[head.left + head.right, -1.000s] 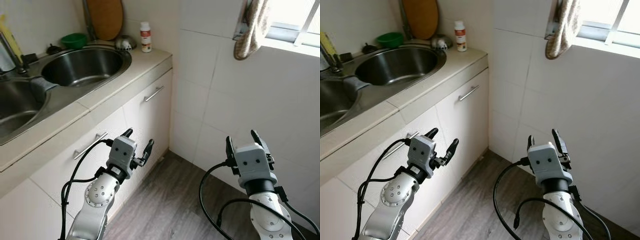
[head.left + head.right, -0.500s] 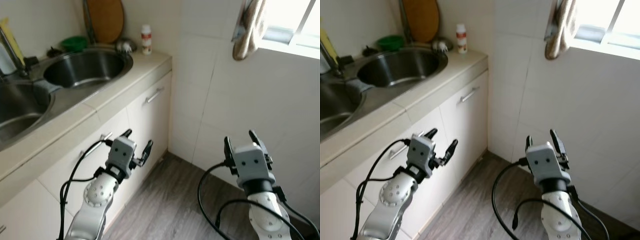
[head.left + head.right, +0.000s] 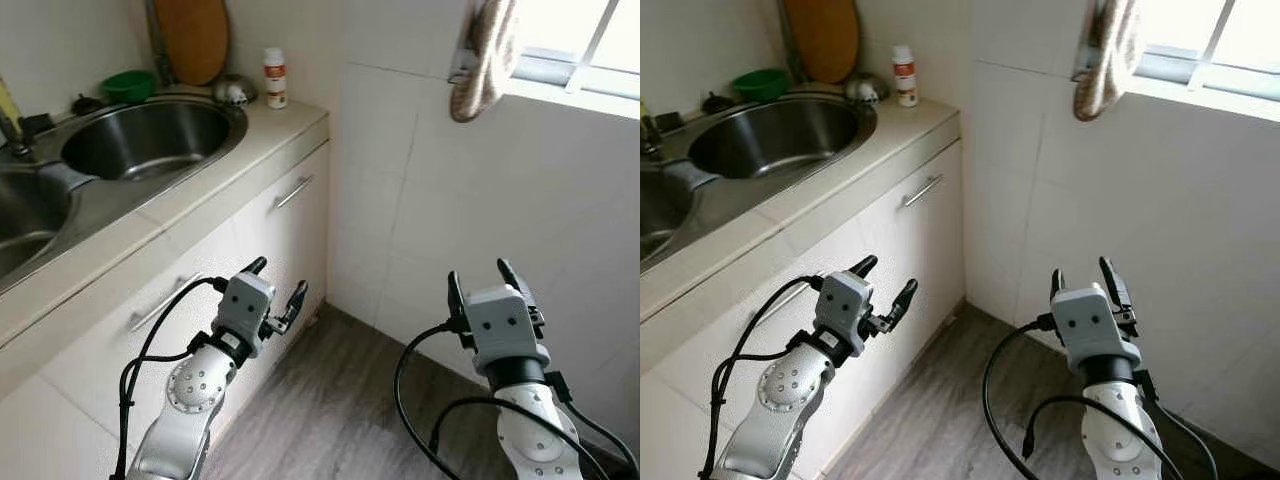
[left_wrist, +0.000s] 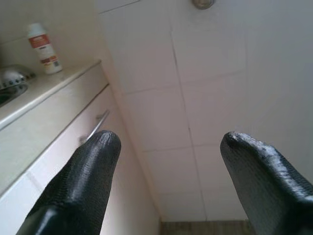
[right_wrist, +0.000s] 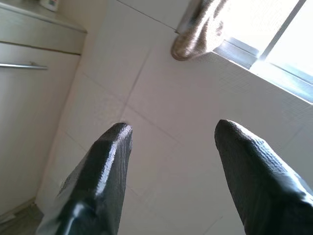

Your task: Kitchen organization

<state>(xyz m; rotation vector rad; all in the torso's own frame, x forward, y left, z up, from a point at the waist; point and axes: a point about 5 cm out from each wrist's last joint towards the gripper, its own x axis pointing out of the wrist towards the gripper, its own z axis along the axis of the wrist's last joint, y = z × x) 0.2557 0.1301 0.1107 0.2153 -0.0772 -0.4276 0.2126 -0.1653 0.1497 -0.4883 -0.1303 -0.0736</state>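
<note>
A beige kitchen counter [image 3: 250, 135] runs along my left, with a steel double sink [image 3: 140, 135] set into it. At the counter's far end stand a white bottle with a red label [image 3: 273, 78], a green bowl [image 3: 128, 85], a small metal strainer [image 3: 231, 91] and a wooden cutting board [image 3: 190, 35] leaning on the wall. My left gripper [image 3: 277, 282] is open and empty, held low in front of the cabinet doors [image 3: 290, 215]. My right gripper [image 3: 480, 282] is open and empty, raised before the white tiled wall [image 3: 470, 190].
A beige cloth [image 3: 480, 55] hangs by the window sill [image 3: 575, 85] at the upper right. A faucet [image 3: 12, 125] stands at the far left. Grey wood flooring [image 3: 330, 400] lies between the cabinets and the wall. Cabinet handles [image 3: 290, 190] jut from the doors.
The whole scene has shifted left in the picture, so my view has turned to the right. Both grippers hold the same open pose.
</note>
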